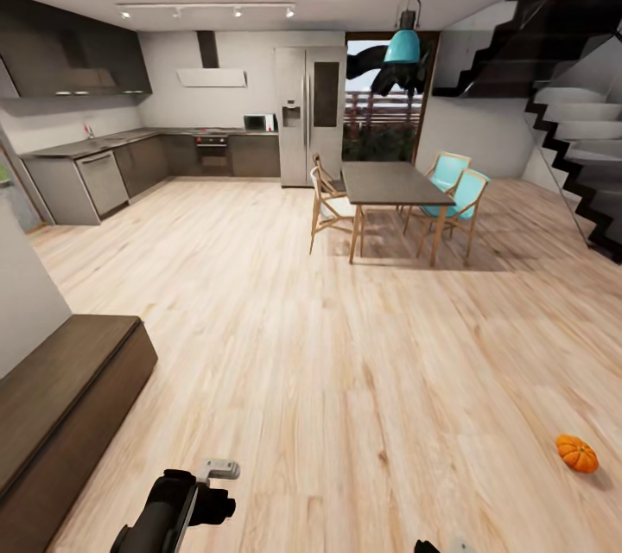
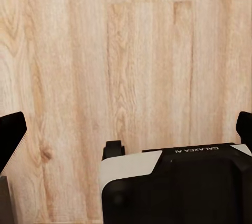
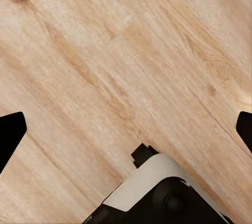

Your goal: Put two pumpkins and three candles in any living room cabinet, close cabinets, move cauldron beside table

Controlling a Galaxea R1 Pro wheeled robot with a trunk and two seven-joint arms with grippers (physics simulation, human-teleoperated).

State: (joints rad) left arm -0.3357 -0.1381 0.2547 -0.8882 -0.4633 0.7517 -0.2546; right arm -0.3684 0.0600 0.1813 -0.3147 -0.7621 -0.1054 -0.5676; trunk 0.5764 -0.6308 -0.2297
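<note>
we see one pumpkin (image 1: 576, 453) lying on the wood floor (image 1: 345, 363) near the right edge of the head view, well apart from the low dark-brown cabinet (image 1: 60, 397) against the left wall. our left gripper (image 2: 126, 129) and right gripper (image 3: 126, 129) both hang over bare floorboards, fingers spread wide with nothing between them. a dining table (image 1: 393, 183) with chairs stands beyond, before the kitchen.

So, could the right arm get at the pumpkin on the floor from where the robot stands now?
Probably not yet. The pumpkin lies on open floor with nothing around it, off to the robot's right, but the right gripper hangs open over bare boards, so the base likely needs to move closer.
</note>
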